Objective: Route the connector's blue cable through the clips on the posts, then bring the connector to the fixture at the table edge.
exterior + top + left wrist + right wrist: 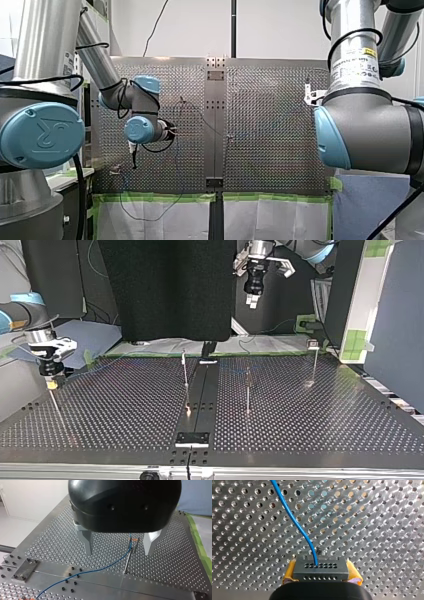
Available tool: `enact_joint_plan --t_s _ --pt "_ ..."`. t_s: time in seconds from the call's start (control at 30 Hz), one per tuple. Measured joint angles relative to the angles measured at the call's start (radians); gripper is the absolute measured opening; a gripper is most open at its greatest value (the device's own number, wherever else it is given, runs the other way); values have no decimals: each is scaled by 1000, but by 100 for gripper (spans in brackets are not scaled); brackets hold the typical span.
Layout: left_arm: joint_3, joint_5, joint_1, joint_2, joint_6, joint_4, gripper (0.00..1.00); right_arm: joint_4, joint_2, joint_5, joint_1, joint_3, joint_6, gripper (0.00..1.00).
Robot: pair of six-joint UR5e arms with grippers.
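Front view: "R" logo on blue cap (40,135)

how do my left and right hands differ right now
My left hand is open and empty; my right hand is shut on the connector. The left hand's fingers are bare metal; the right hand has yellow pads. The left hand hangs high above the table; the right hand sits low. Both point down.

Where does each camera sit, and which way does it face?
Front: behind the shoulders, facing over the table; my left arm, my right arm show.
Top: across the table, facing both arms.
Left wrist: over my left gripper, open above a post.
Right wrist: behind my right gripper, clamping the connector.
Shared: both wrist views show the blue cable.
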Motion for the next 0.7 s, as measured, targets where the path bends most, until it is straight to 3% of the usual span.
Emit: enact_joint_plan --t_s 0.7 --pt "4 1 -1 0 0 -4 100 -11 5 -17 0 0 2 0"
